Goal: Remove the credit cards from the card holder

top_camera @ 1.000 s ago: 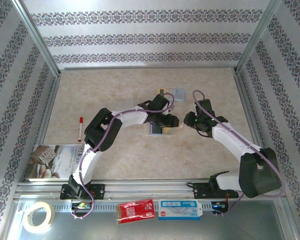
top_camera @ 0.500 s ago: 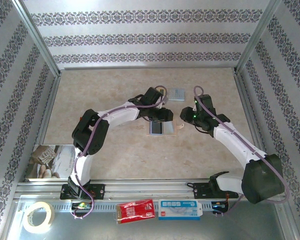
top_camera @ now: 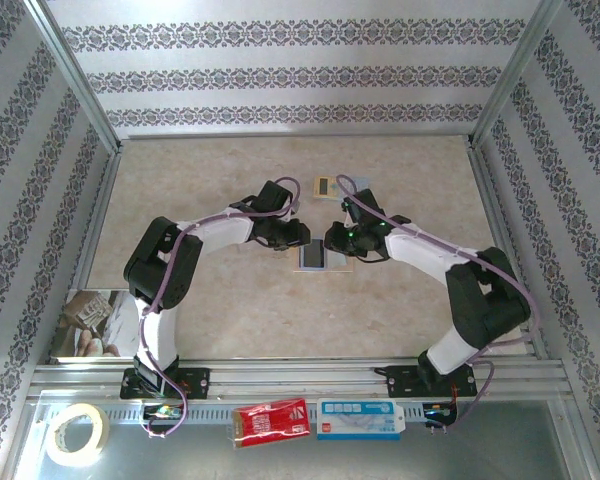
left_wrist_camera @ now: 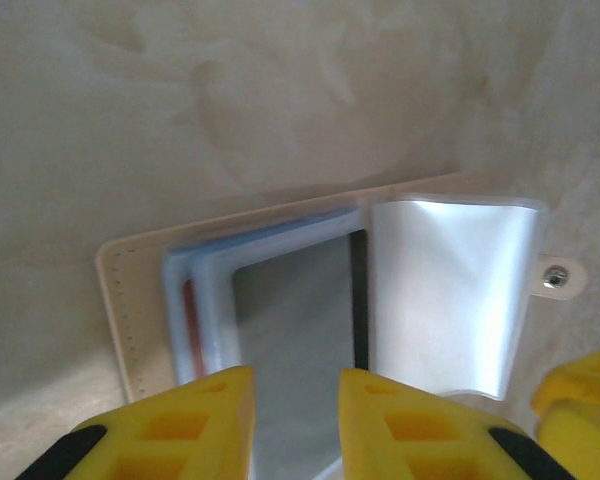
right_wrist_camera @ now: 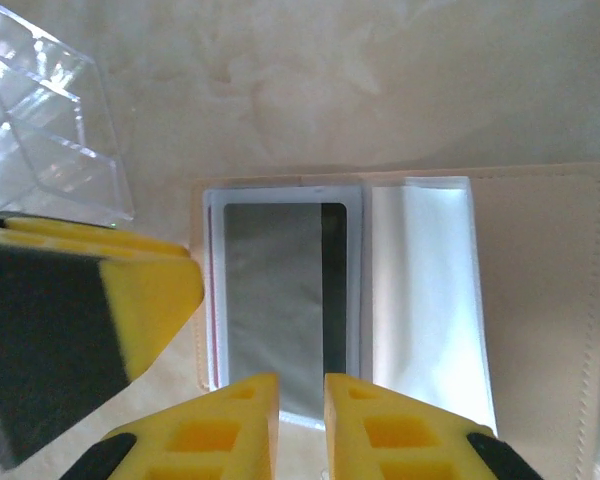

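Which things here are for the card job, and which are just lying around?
For the job:
- card holder, lying open
- card, in its clear sleeve

Just lying about:
- yellow-and-blue gadget with a screen
- tape roll
- red packet
- white-and-blue box
- booklet

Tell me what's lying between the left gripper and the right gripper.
A clear sleeve of the open card holder; the left wrist view shows it between the left gripper and a fingertip of the right gripper.
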Controlling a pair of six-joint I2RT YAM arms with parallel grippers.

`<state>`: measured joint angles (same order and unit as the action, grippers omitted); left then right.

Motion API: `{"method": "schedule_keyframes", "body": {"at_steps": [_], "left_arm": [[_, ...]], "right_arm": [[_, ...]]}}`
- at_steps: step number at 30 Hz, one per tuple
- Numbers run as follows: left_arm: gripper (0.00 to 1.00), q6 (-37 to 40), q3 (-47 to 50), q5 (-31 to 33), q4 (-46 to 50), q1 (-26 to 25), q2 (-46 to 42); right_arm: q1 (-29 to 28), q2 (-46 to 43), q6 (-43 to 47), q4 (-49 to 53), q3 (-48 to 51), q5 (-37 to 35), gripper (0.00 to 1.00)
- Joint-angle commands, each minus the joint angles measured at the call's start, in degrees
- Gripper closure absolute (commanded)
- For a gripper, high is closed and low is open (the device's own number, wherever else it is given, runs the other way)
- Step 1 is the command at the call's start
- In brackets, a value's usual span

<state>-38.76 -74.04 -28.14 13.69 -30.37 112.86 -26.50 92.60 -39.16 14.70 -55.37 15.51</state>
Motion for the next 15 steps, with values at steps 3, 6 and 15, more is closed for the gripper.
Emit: {"method": "schedule_keyframes", "body": {"at_steps": [3, 6, 15], "left_arm": [[0.78, 0.2, 0.8, 1.3, -0.1, -0.3, -0.8], [0.82, 0.5, 0.7, 0.4, 0.0, -0.4, -0.2], [0.85, 0.7, 0.6, -0.5, 0.7, -0.7, 1.2]], "right_arm": [[0.6, 4.9, -0.9, -4.1, -1.7, 4.4, 0.81], [1.4, 7.5, -0.2, -5.0, -2.0, 5.8, 0.83], [4.3, 10.3, 0.1, -8.7, 0.2, 9.2, 0.82]]}}
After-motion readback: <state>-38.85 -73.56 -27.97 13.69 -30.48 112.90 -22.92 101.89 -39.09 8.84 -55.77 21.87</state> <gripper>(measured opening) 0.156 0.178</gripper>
